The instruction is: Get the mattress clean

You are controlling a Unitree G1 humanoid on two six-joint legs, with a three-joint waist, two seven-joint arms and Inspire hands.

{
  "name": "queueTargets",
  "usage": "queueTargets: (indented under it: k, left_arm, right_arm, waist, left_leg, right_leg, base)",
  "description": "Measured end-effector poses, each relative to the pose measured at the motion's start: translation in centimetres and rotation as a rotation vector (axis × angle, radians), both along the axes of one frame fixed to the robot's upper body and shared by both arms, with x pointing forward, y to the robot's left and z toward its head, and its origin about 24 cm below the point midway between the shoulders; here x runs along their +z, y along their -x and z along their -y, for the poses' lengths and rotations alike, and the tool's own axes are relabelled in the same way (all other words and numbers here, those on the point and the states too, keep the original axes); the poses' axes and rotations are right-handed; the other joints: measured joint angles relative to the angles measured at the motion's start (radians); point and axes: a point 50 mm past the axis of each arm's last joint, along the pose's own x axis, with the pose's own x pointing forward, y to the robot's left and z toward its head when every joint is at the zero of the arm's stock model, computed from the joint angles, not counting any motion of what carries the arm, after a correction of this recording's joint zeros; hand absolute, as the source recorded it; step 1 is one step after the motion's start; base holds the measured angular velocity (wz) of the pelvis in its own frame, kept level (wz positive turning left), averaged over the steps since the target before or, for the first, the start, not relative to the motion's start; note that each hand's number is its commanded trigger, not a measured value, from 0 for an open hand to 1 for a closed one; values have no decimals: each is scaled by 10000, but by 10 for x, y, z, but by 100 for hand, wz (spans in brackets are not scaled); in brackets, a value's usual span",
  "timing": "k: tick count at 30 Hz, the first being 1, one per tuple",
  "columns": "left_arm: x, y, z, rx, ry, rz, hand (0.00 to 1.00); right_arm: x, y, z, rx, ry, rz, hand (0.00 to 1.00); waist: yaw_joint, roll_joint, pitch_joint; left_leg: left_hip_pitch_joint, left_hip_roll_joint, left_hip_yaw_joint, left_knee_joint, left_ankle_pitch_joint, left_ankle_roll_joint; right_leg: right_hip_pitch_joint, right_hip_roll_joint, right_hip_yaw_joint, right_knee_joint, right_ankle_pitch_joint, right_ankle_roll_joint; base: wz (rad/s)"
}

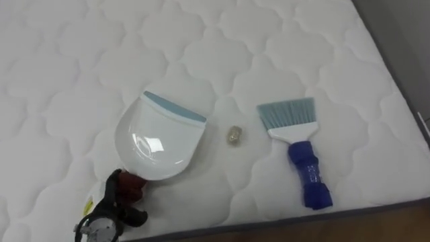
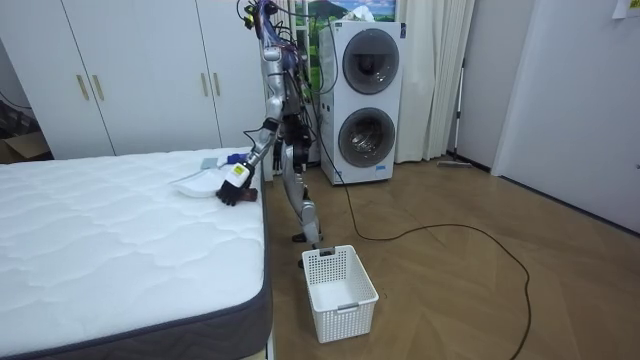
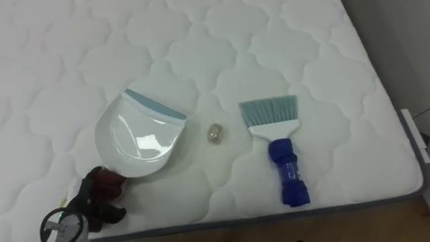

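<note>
The left hand (image 1: 119,200) sits at the near edge of the white quilted mattress (image 1: 67,67), its dark fingers still open beside the dark red handle (image 1: 134,182) of a white dustpan (image 1: 158,138). The pan rests flat on the quilting just beyond the hand, with its pale blue lip turned away from the robot. A small crumpled scrap (image 1: 234,135) lies on the mattress just to the right of the pan, near the lip's right end and touching neither the pan nor the brush (image 1: 299,148). The brush lies further right, well apart from the hand, with its light blue bristles pointing away from the robot and its dark blue handle reaching back towards the near edge (the handle's end stops just short of the grey border). The mattress's right edge runs close past the brush, while to the left and beyond the pan there is broad bare quilting. In the room view the robot stands on the wooden floor (image 2: 450,280) beside the bed, leaning in towards it, with a white basket (image 2: 340,290) on the floor near its feet and stacked washing machines (image 2: 365,100) behind it.
</note>
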Motion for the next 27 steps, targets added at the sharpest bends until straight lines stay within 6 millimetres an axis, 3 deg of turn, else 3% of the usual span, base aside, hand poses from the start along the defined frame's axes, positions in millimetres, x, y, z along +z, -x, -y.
queueTargets:
  k: [8, 27]
  left_arm:
    - [-5, 3, 1, 403, 188, -411, 100]
    - [-10, 5, 7, 592, 704, -820, 100]
  right_arm:
    - [-1, 0, -1, -346, 67, 5, 0]
    - [-3, 1, -6, -720, 119, 61, 0]
  waist:
    - [-93, 63, 8]
    - [-106, -63, 87]
  left_leg:
    - [14, -5, 15, -34, 4, 6]
    - [58, 2, -16, -94, 4, 6]
  right_leg:
    - [3, 5, -5, -6, 1, 1]
    - [4, -21, -10, 0, 0, 1]
  base:
    - [0]
    - [0]
